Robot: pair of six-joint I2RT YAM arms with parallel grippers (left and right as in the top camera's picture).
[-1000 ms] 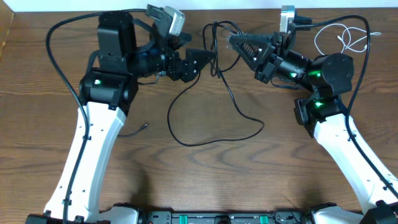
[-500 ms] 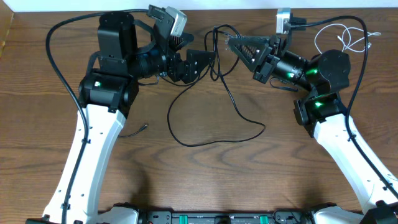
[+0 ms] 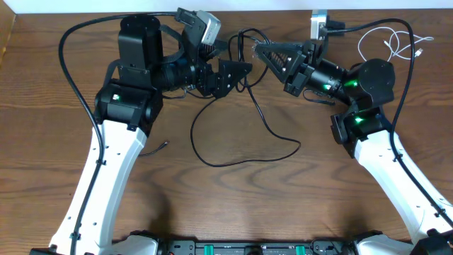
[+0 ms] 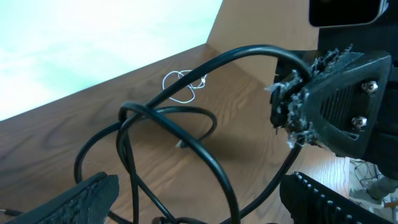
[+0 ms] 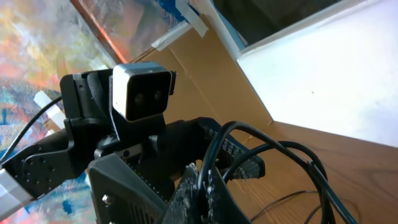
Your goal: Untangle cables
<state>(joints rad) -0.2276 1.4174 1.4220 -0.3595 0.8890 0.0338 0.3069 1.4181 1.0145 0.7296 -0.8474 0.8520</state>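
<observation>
Separation looks mostly done: the white cable [image 4: 186,87] lies at the far right of the table [image 3: 318,205], well apart from the black cable [image 4: 249,48]. The black cable's kinked loops hang from the right gripper [image 3: 258,51], which is clamped on it. The left gripper [image 3: 239,71] gapes wide and empty around those loops. Next it should pinch one strand and draw it clear.

Left fingers [image 4: 68,199] cut off by bottom edge; white cable [image 4: 183,84] plugs too small.
</observation>
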